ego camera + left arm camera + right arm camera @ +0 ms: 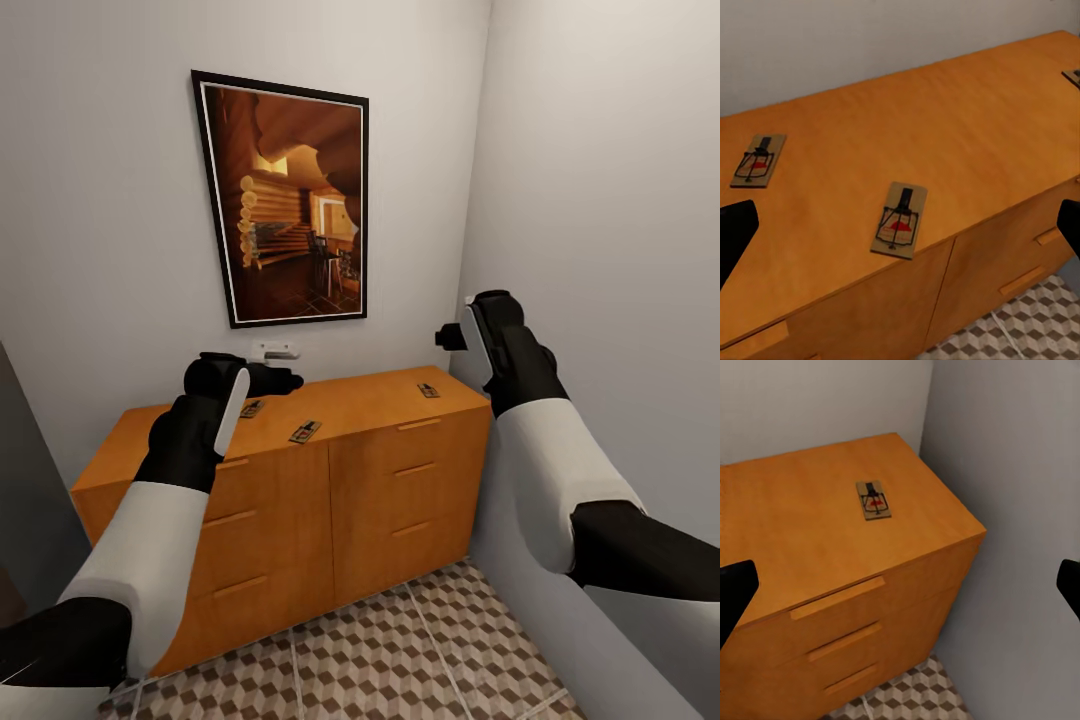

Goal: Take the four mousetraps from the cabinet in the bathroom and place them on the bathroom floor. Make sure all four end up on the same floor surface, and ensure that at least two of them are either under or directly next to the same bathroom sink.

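While both claws hang spread above the cabinet (380,400), a mousetrap (899,220) lies below the left claw (900,232).

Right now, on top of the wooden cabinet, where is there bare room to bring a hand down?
The cabinet top is bare between the front-edge mousetrap and the right-end mousetrap. That wide middle stretch runs back to the wall. The strip along the front edge ahead of the right-end trap is also bare. It is more crowded at the left, where the back-left mousetrap lies near the front-edge one.

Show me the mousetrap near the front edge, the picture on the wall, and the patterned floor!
front mousetrap (899,220): left wrist view, middle of its wooden slab.
framed picture (288,200): head view, middle of the print.
bathroom floor (400,650): head view, a bare tile.
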Available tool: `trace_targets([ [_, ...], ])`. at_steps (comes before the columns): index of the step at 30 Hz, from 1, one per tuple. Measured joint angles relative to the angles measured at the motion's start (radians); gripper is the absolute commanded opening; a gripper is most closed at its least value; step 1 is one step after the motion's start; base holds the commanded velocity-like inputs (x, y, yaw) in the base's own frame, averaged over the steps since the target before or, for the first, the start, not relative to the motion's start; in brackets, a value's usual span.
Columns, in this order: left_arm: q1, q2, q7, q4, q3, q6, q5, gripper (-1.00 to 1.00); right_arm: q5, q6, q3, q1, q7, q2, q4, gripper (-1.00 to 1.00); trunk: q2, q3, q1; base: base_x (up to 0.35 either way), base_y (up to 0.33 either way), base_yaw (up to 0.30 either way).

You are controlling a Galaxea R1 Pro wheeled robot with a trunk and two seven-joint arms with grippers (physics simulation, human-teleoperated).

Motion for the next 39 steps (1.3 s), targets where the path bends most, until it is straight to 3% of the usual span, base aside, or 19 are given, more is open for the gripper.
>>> trace_targets([
  [26, 0.000, -0.013, -0.002, 0.007, 0.004, 0.000, 0.002, 1.00, -0.001, 0.000, 0.003, -0.002, 0.000, 0.002, 0.010, 1.00, 0.000, 0.000, 0.000, 0.075, 0.000, 0.000],
  [39, 0.000, -0.031, -0.002, 0.079, 0.003, 0.000, 0.004, 1.00, -0.002, -0.001, 0.020, -0.002, -0.001, 0.003, 0.013, 1.00, 0.000, 0.000, 0.000, 0.004, 0.000, 0.000],
])
